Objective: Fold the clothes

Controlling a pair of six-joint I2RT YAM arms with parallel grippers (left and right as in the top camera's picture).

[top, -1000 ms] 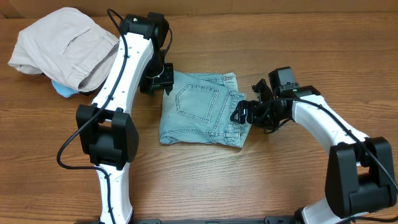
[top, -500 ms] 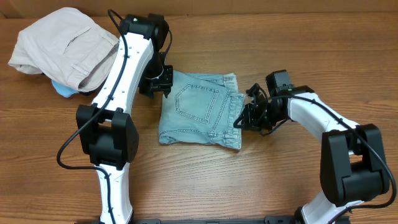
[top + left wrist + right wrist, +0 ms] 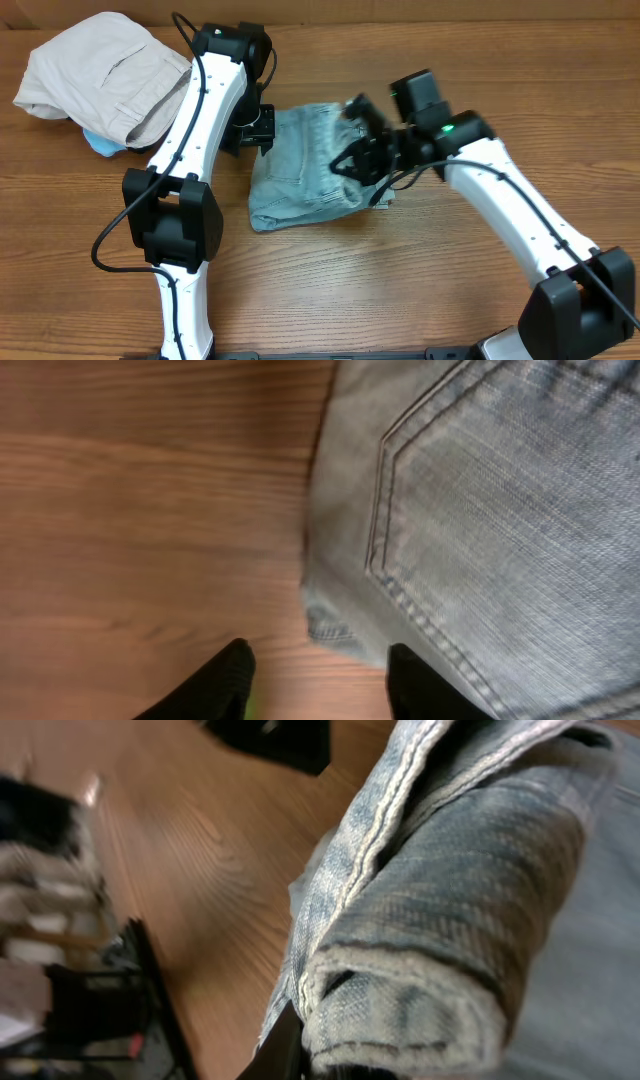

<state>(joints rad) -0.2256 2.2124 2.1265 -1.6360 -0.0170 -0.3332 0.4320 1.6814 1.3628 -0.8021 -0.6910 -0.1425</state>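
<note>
Light blue faded denim jeans (image 3: pixel 290 185) lie as a folded bundle in the middle of the brown wooden counter (image 3: pixel 400 280), between the 2 arms. Their right side is raised off the counter and turned over toward the left, so the bundle looks bunched there, while the left and lower parts rest flat. In the left wrist view a stitched back pocket (image 3: pixel 520 490) fills the upper right, and a corner of the fabric sits on the wood.

The right end effector (image 3: pixel 358 160) is pinching the raised right edge of the jeans. The right wrist view shows a thick rolled fold of denim held close to the camera, above one dark finger (image 3: pixel 285 1055).

The left end effector (image 3: pixel 258 130) sits at the upper left edge of the jeans. Its 2 black fingers (image 3: pixel 232 675) are spread apart, with the denim corner just ahead of the gap and nothing held.

Beige khaki trousers (image 3: pixel 95 70) lie crumpled in the far left corner, well apart from the jeans. A small bright blue item (image 3: pixel 100 146) peeks out from under their lower edge.
</note>
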